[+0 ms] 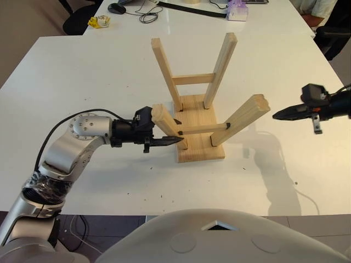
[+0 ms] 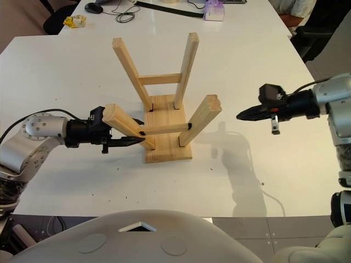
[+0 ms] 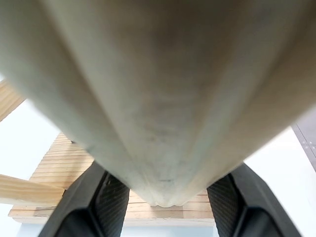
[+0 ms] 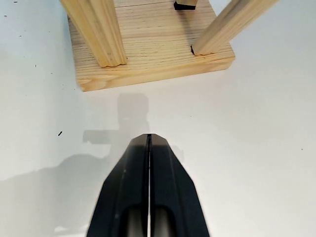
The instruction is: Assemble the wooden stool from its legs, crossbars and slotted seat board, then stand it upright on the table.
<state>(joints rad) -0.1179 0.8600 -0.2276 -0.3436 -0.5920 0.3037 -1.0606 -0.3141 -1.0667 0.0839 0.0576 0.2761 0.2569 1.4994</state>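
Stool [image 1: 197, 112] sits upside down mid-table, already put together. The seat board [image 2: 164, 150] lies flat on the surface with four legs pointing up. The two far legs [image 1: 221, 66] stand fairly straight with a crossbar [image 1: 192, 79] between them. The near-right leg [image 1: 244, 118] and near-left leg [image 1: 169, 125] lean outward, joined by the near crossbar [image 1: 203, 129].

Step looks like seating or straightening the near-left leg, ahead of the flip.

Left gripper [image 1: 174, 140] is partway up that leg, well above the board. Its fingers [image 3: 98, 207] are partly closed, one on each side of the leg. A sliver of board shows between wood and finger, but the fingers grip the leg.

Right gripper [image 1: 277, 115] hangs above the table, right of the stool and well apart from it. It holds nothing, and its fingers [image 4: 128, 187] are pressed flat together.

Next move, as a guess:
- Push the gripped leg square into its slot.
- Bring the right arm in to steady the other side.
- Turn the stool over onto its legs.

Risk is the splayed legs popping loose during the flip.

Table [image 1: 82, 82] is white and glossy with a few dark specks. On the far side are a black chair [image 1: 82, 19], a mouse [image 1: 117, 8], cables and a small yellow thing [image 1: 100, 22].
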